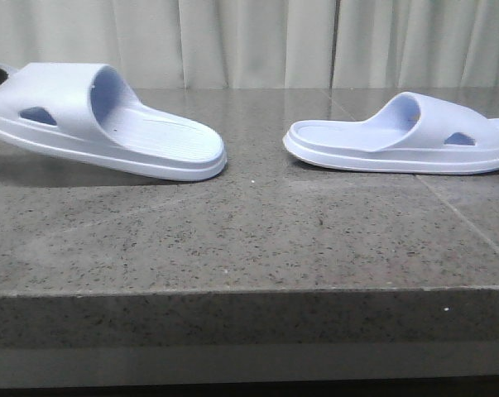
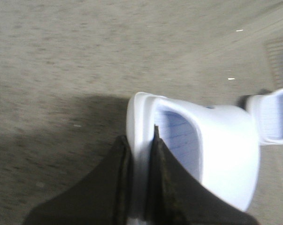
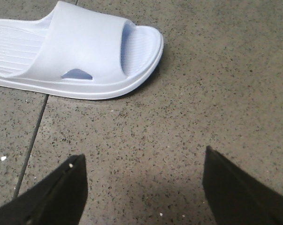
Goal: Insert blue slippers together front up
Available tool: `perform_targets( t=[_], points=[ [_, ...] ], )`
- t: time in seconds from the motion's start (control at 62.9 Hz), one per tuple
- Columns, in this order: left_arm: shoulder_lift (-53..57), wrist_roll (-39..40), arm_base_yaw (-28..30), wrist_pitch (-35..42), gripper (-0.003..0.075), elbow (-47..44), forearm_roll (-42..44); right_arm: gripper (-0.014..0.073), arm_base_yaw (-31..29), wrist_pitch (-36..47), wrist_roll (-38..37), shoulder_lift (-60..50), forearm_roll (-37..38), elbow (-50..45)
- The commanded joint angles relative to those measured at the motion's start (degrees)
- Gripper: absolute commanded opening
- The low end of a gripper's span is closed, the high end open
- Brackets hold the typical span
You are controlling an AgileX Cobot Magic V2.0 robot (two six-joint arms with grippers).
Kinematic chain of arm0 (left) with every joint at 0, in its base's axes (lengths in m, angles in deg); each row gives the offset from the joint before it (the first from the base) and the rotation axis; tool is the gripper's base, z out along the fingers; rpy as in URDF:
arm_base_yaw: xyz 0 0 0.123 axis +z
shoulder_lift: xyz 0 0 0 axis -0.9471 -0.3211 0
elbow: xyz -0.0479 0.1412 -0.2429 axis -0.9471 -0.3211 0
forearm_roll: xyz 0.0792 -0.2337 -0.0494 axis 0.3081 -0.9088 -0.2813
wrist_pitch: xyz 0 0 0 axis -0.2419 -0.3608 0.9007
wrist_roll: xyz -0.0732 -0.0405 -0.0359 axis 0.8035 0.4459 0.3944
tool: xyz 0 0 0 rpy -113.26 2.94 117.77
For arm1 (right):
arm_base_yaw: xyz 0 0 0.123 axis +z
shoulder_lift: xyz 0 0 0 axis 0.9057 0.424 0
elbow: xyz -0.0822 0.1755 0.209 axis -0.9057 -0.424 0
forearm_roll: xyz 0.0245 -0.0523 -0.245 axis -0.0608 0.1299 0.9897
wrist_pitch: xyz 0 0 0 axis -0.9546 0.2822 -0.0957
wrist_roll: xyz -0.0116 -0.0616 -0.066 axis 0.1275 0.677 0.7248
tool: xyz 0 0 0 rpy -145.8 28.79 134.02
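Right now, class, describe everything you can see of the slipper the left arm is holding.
The left slipper is pale lavender-blue, apparently moulded foam, with a thick sole, ribbed footbed and wide strap pierced by an oval side hole. The left pincer is shut on its toe-end rim, one finger inside and one outside. It tilts, heel low and pointing toward the other slipper, apart from it, casting a shadow on the stone table.

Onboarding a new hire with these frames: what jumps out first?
Two pale blue slippers on a speckled grey stone table, heels pointing toward each other. The left slipper is tilted, its toe end lifted, with the left claw clamped on its toe rim. The right slipper lies flat and untouched; the right claw hangs open near its toe.
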Motion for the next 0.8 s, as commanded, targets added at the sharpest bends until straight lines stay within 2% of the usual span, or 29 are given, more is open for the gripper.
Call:
perform_targets(
  t=[0.0, 0.191, 0.286, 0.414, 0.557, 0.62, 0.78],
  points=[
    [6.23, -4.2, -0.48, -2.12, -0.002, -3.13, -9.05, 0.0538, -0.34, 3.31, 0.33, 0.16, 0.09, 2.05],
    [9.02, -6.64, -0.48, -2.95, -0.002, -8.82, -13.5, 0.0538, -0.47, 3.1, 0.28, 0.28, -1.33, 2.05],
    [9.02, -6.94, -0.48, -1.88, -0.002, -10.25, -15.83, 0.0538, -2.34, 1.12, -1.15, 0.38, -1.38, 3.07],
    [8.83, -6.94, -0.48, -1.28, -0.002, -10.51, -16.16, 0.0538, -9.31, -2.96, -1.8, 2.94, -1.6, 6.74],
    [8.83, -6.94, -0.48, -1.19, -0.002, -10.51, -16.23, 0.0538, -18.27, -9.77, -0.99, 10.11, -5.26, 11.56],
    [8.83, -6.94, -0.48, -1.19, -0.002, -10.51, -16.23, 0.0538, -21.71, -11.69, 2.69, 13.92, -8.88, 13.66],
    [8.83, -6.94, -0.48, -1.19, -0.002, -10.51, -16.23, 0.0538, -25.16, -15.35, 17.8, 23.61, -25.98, 18.74]
  ],
)
